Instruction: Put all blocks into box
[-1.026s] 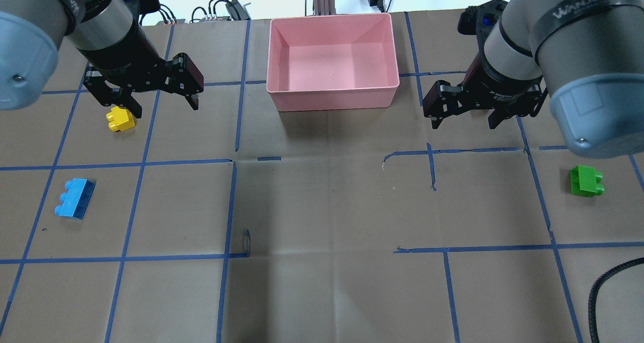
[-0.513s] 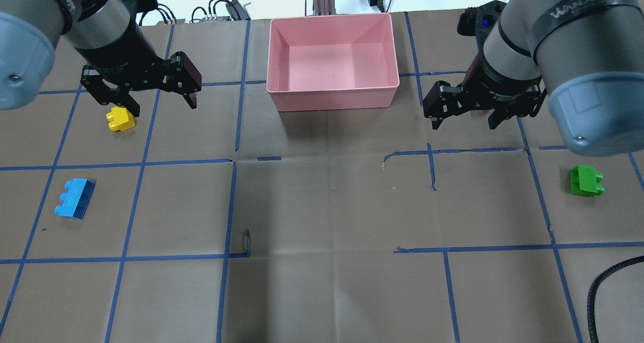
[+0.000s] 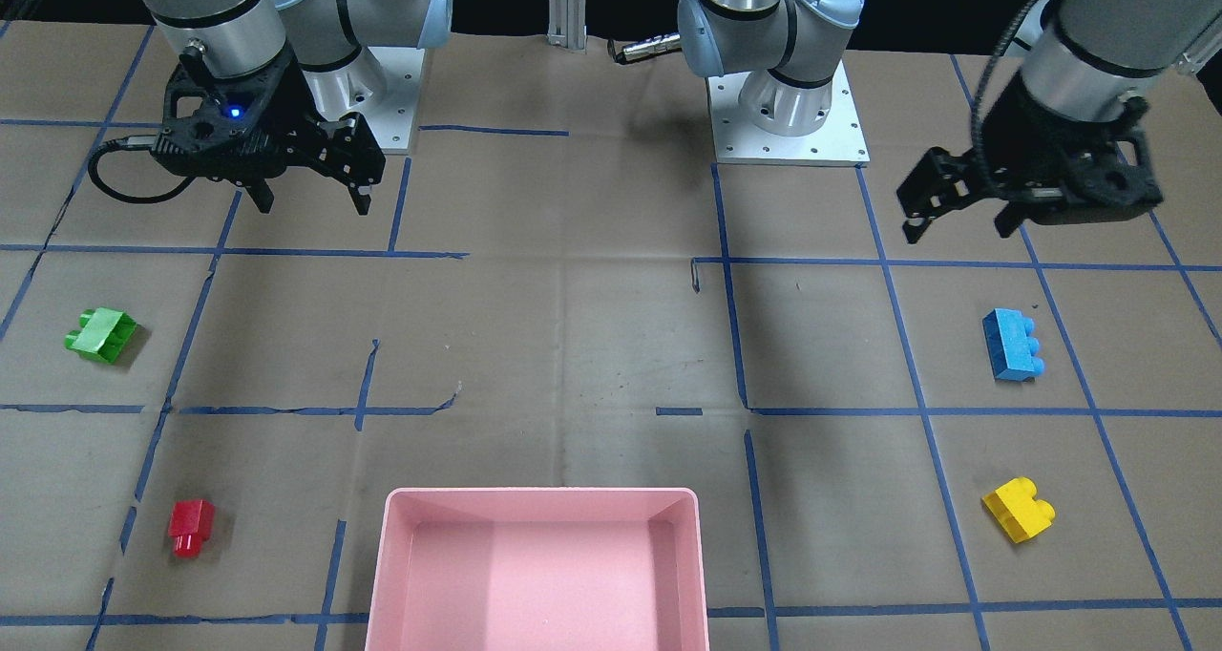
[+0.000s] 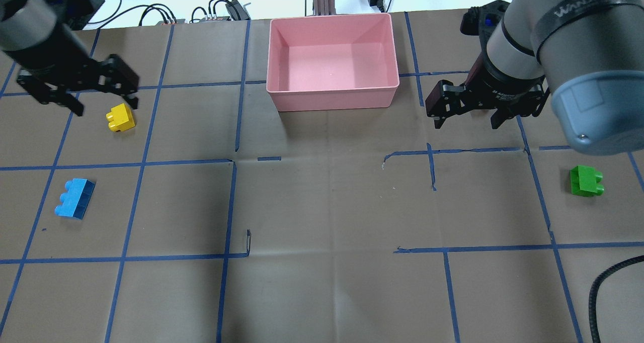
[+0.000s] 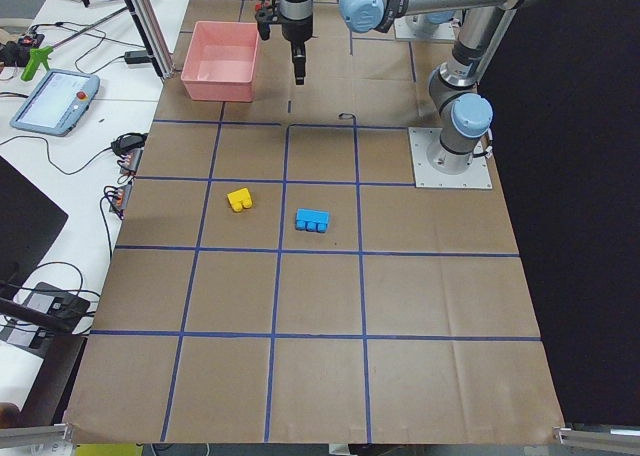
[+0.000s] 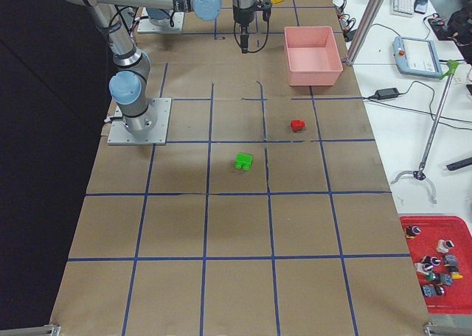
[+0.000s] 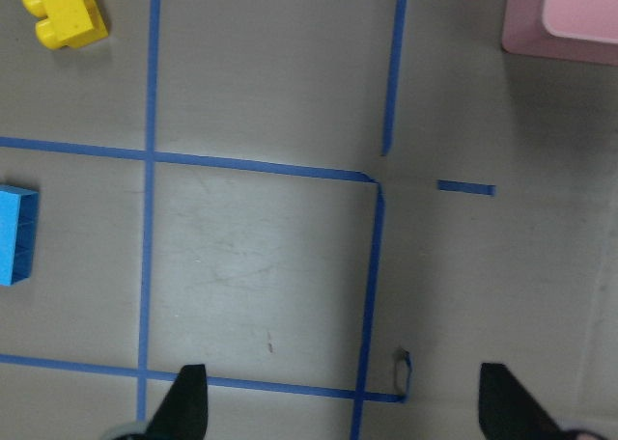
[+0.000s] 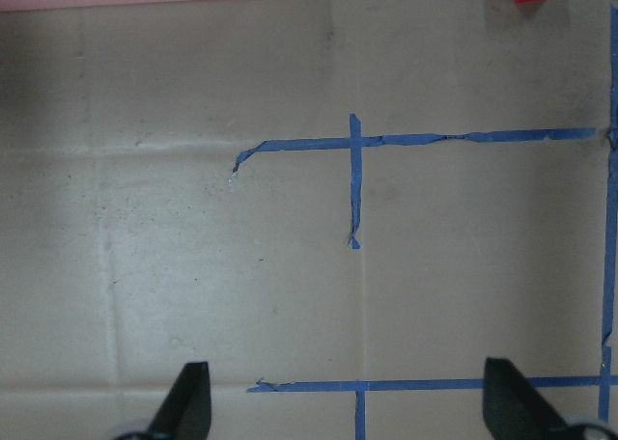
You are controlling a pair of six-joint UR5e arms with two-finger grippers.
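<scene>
The pink box stands empty at the table's far middle. The yellow block lies on the table left of it, and the light blue block lies nearer the robot. The green block lies at the right. The red block lies right of the box and is hidden by the right arm in the overhead view. My left gripper is open and empty, up in the air right of the yellow block and nearer the robot. My right gripper is open and empty, right of the box.
Blue tape lines grid the brown table. A black cable curls at the near right corner. Cables and power bricks lie beyond the table's far edge. The left wrist view shows the yellow block, the light blue block and a box corner.
My left gripper has moved left in the overhead view, from a spot farther right of the yellow block, still open. The right gripper has barely moved. The blocks have not moved.
</scene>
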